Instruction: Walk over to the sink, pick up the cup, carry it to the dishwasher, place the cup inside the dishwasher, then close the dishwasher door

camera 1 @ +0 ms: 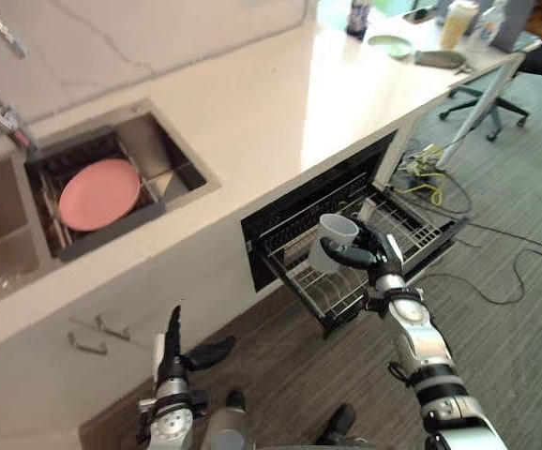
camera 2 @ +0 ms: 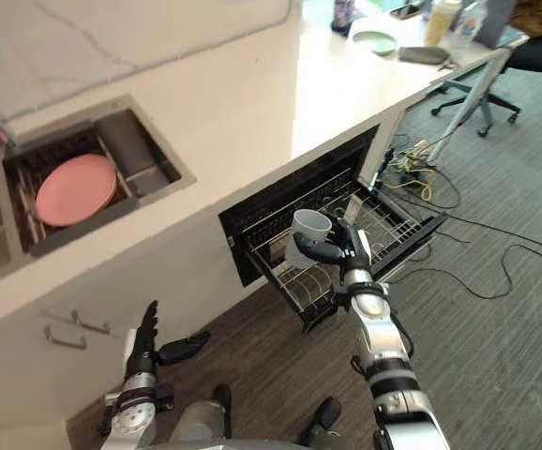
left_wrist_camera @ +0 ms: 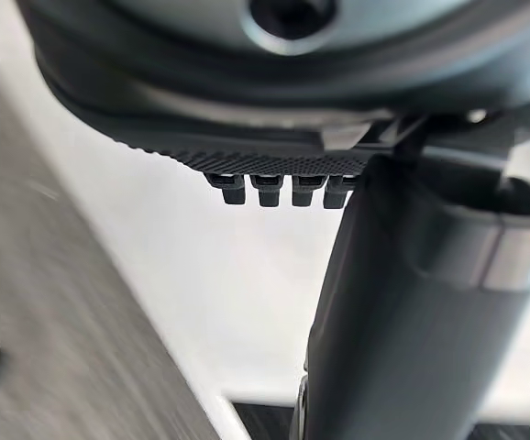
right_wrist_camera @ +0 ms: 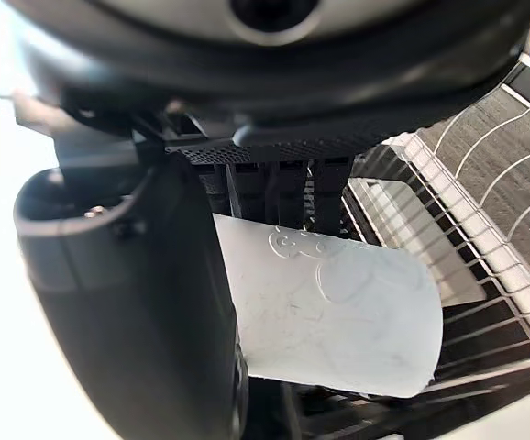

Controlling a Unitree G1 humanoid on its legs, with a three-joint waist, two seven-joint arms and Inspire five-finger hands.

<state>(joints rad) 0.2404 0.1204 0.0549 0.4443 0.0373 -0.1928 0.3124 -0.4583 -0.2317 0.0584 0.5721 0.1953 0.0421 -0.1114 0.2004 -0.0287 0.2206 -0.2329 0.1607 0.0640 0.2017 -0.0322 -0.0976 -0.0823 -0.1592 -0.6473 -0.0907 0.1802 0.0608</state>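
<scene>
Your right hand (camera 1: 372,251), at centre frame, is clamped round the cup (camera 1: 332,234), holding it slightly tilted above the pulled-out dishwasher rack (camera 1: 412,230), seemingly ready to lower it in. Your left hand (camera 1: 173,361) hangs at lower left, fingers straight, clear of the work.

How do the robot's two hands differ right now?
The right hand is curled round a white cup; the left hand holds nothing, its fingers straight. The right hand is raised over the pulled-out dishwasher rack; the left hand hangs low by the white cabinet front. Both are dark hands on silver-grey arms.
</scene>
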